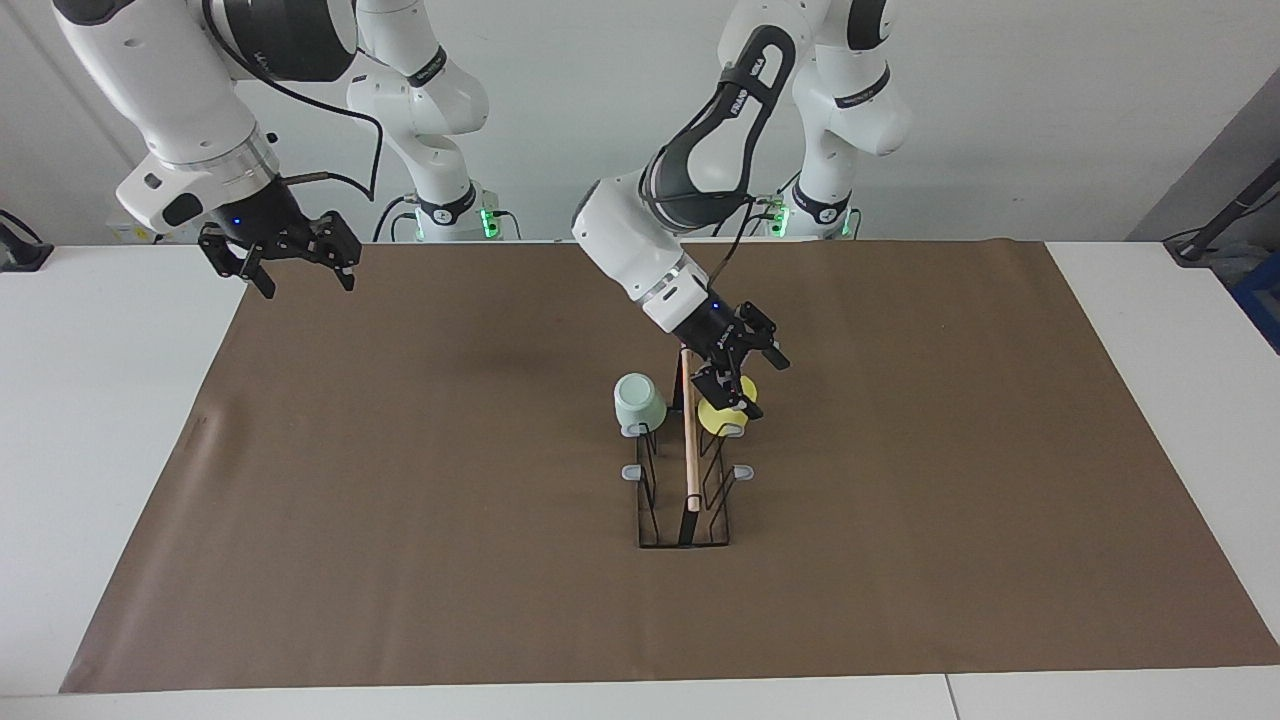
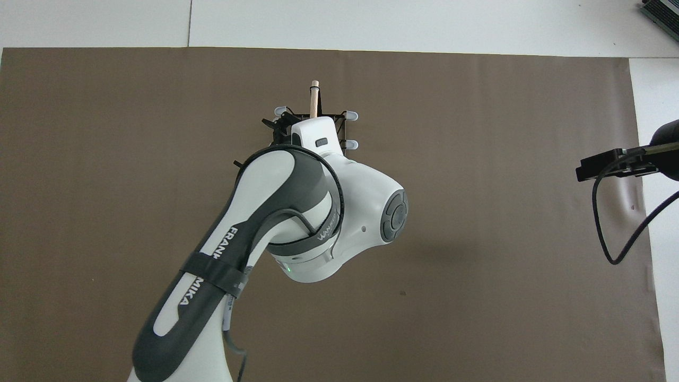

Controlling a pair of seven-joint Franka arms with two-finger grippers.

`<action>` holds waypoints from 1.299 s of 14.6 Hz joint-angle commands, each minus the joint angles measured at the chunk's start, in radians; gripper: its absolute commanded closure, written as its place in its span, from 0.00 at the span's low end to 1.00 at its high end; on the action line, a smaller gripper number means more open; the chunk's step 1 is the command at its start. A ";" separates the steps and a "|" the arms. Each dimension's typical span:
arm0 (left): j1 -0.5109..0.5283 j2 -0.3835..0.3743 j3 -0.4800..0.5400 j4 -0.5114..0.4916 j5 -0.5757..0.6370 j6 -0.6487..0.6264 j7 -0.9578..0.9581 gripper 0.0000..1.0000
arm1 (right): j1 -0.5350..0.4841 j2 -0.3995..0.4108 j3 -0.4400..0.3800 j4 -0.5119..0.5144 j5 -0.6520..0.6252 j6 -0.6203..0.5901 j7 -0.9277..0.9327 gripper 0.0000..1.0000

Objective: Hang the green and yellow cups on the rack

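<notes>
Facing view is showing the left gripper (image 1: 738, 375) open by the bright yellow plastic cup (image 1: 722, 417) at the black wire rack (image 1: 686, 480); the mint green cup (image 1: 639, 402) is hanging alongside, while the open right gripper (image 1: 296, 268) is waiting over bare brown mat (image 1: 400, 450).

In the overhead view, both cups and the robot-side half of the rack (image 2: 318, 119) are covered by the left arm, and only the rod's tip and a few grey prongs are seen past it. The left gripper (image 2: 278, 127) is mostly hidden there under its own wrist. The right gripper (image 2: 610, 164) is cut off by the edge of the same view. In the facing view, the yellow cup (image 1: 722, 417) is partly masked by the left gripper (image 1: 735, 375), so contact between the jaws and the cup cannot be judged. The upper links of both arms are cropped by the top edge.
</notes>
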 commanded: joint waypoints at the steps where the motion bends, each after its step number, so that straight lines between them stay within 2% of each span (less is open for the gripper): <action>1: 0.062 -0.083 0.002 0.005 -0.068 0.035 0.146 0.00 | -0.003 -0.010 0.002 -0.006 -0.002 0.005 0.013 0.00; 3: 0.136 -0.127 0.004 0.015 -0.162 0.070 0.262 0.00 | -0.002 -0.010 0.002 -0.007 -0.002 0.005 0.013 0.00; 9: 0.354 -0.172 0.002 0.007 -0.465 0.225 0.638 0.00 | -0.002 -0.010 0.002 -0.006 -0.002 0.002 0.013 0.00; 14: 0.518 -0.213 0.002 -0.002 -0.701 0.225 1.040 0.00 | -0.002 -0.010 0.003 -0.006 -0.002 0.001 0.015 0.00; 19: 0.642 -0.268 -0.010 -0.019 -0.783 0.153 1.405 0.00 | -0.002 -0.010 0.005 -0.006 -0.002 -0.001 0.015 0.00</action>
